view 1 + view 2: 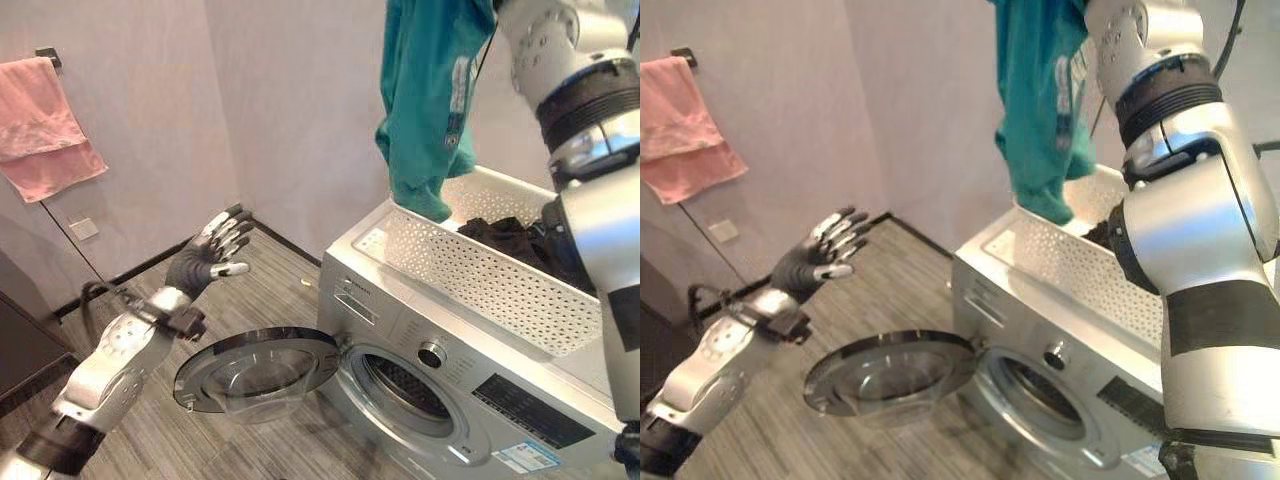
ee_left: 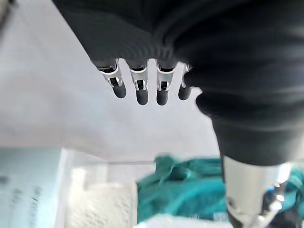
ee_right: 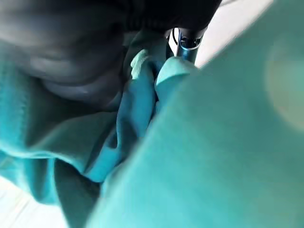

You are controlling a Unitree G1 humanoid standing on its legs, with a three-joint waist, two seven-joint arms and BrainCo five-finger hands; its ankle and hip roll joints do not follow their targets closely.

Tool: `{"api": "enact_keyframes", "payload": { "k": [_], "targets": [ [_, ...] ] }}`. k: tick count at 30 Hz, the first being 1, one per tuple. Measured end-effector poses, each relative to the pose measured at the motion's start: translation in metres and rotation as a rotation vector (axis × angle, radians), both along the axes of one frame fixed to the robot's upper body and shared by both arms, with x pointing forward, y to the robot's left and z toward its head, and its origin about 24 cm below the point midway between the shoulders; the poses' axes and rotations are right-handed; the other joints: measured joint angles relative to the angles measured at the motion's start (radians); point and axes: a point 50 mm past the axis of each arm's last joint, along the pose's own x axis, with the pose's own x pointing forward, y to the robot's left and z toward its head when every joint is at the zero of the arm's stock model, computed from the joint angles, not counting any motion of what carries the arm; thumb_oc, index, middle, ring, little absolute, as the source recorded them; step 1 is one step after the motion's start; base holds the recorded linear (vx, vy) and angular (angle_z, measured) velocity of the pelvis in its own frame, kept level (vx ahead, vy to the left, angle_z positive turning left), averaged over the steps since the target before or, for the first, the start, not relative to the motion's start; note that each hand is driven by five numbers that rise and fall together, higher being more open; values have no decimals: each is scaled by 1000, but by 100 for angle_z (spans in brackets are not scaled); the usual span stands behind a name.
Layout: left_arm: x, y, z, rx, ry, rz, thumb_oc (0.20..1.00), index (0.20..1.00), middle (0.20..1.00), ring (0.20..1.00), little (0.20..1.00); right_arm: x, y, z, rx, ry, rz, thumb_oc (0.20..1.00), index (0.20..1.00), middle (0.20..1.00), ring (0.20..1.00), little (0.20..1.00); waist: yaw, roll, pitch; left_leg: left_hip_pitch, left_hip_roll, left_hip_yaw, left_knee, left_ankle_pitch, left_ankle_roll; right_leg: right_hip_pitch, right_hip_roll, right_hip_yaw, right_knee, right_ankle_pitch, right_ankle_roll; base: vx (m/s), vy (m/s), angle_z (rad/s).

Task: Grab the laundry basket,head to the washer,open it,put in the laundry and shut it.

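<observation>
Item: teal garment (image 1: 430, 90), bunched in the clenched fingers of the right hand (image 3: 142, 61), hanging above the white laundry basket (image 1: 480, 270) atop the washer (image 1: 440, 400). Door (image 1: 255, 372) open. Left hand (image 1: 215, 250) relaxed, empty. Advice: lift clear of basket rim, lower to drum opening, push fully inside.

Head stereo pair looking down, sharing washer (image 1: 450, 390) and basket (image 1: 480, 265), wrist views very close
</observation>
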Motion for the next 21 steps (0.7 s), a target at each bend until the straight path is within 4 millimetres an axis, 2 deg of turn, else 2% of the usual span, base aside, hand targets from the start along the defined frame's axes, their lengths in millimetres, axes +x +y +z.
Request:
{"api": "enact_keyframes", "payload": {
  "k": [3,4,7,8,13,16,19,21],
  "targets": [
    [1,-8,2,8,-20,-26,1000,1000,1000,1000,1000,-13,11,21,-47,-65,-7,200,200,200,200,200,-19,-13,-9,0,-2,-6,0,0,0,0,-5,-2,0,-1,2,-2,9,3],
    [1,-7,2,29,-29,-20,1000,1000,1000,1000,1000,-23,16,36,-84,-119,-29,200,200,200,200,200,-33,-19,-14,0,-5,-6,0,0,0,0,-8,-2,0,-2,3,0,0,0],
    [1,-6,1,32,-30,-15,1000,1000,1000,1000,1000,-36,18,52,-84,-190,-31,200,200,200,200,200,-35,-23,-16,0,-9,-5,0,-1,0,0,-12,-1,0,-2,3,0,0,0],
    [2,-3,2,25,-38,11,1000,1000,1000,1000,1000,-43,18,60,-121,-232,-46,200,200,200,200,200,-35,-33,-23,0,-12,-5,0,-1,0,0,-16,-1,0,-2,4,0,0,0],
    [2,-3,2,20,-38,17,1000,1000,1000,1000,1000,-49,30,63,-151,-282,-8,200,200,200,200,200,-35,-36,-26,-1,-16,-5,0,-1,0,-1,-20,0,0,-2,5,0,0,0],
    [2,-3,2,15,-38,25,1000,1000,1000,1000,1000,-48,30,61,-151,-280,-7,200,200,200,200,200,-35,-41,-29,-1,-16,-5,0,-1,1,-1,-20,0,0,-2,5,0,0,0],
    [2,-4,2,11,-40,23,1000,1000,1000,1000,1000,-42,28,54,-153,-257,-7,200,200,200,200,200,-36,-44,-31,0,-16,-4,0,-1,1,-1,-20,2,0,-2,5,0,0,0],
    [4,-15,5,-24,-53,-1,1000,1000,1000,1000,1000,-31,29,39,-115,-219,28,200,200,200,200,200,-38,-42,-32,0,-15,4,0,-1,1,-2,-20,5,0,-2,5,-24,-10,-4]
  ]
}}
